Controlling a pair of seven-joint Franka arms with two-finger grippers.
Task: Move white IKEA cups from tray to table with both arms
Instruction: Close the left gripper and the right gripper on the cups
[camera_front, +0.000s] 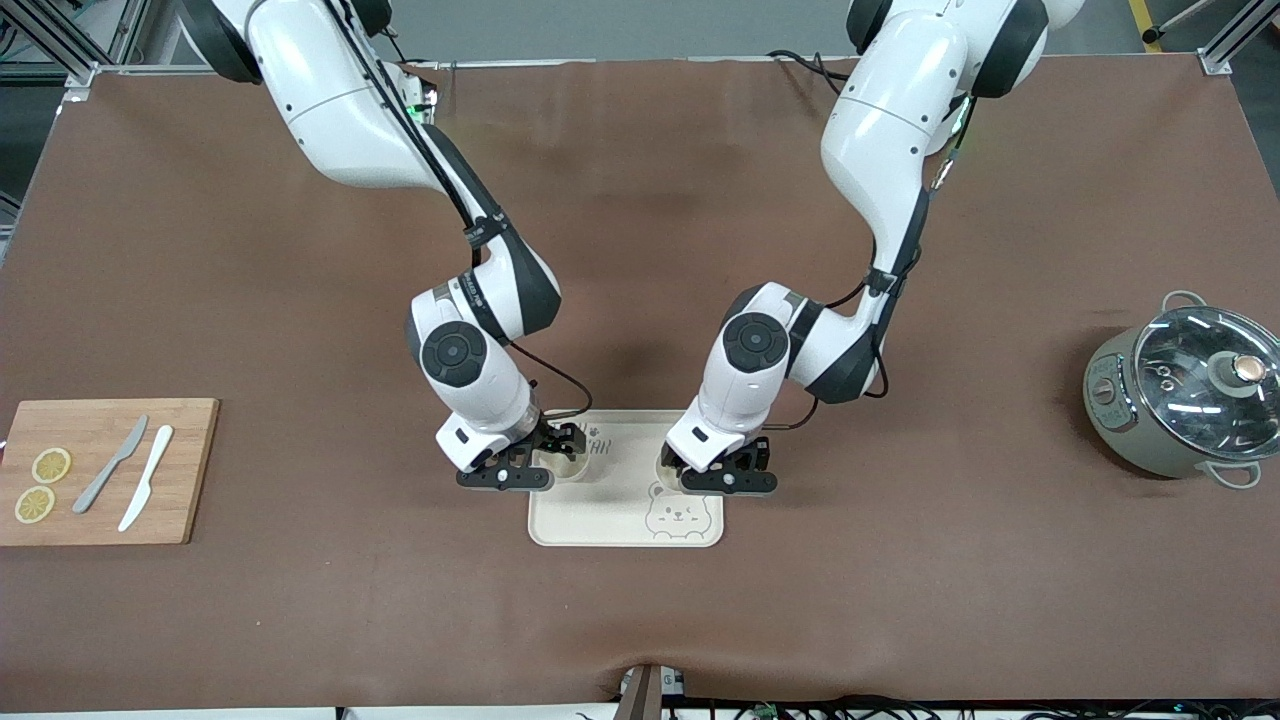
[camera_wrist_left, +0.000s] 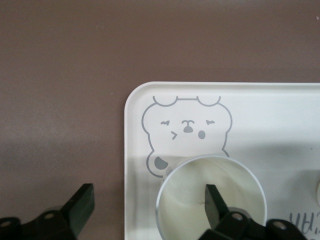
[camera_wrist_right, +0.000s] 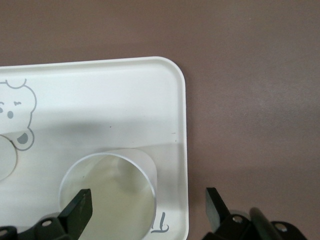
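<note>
In the middle of the brown worktop (camera_front: 640, 250) lies a cream bear tray (camera_front: 625, 515), and both arms are bent down over it. The right gripper (camera_front: 515, 470) hangs at the tray's corner toward the right arm's end of the worktop, over one white cup (camera_front: 570, 466) that stands upright on the tray. Its jaws are spread wide; one finger (camera_wrist_right: 80, 210) sits over the cup's mouth (camera_wrist_right: 107, 197) and the other hangs outside the tray's edge, so the cup's wall lies between them without being pinched. The left gripper (camera_front: 728, 478) hovers at the tray's other end, over the second white cup (camera_front: 667, 466), just above the bear drawing (camera_front: 675, 517). Its jaws are also wide apart, one finger (camera_wrist_left: 215, 202) inside the cup's rim (camera_wrist_left: 210, 197), the other off the tray. From the tray, a cutting board (camera_front: 100, 470) with knives and lemon slices sits at nine o'clock, a lidded pot (camera_front: 1185, 390) at about three.
</note>
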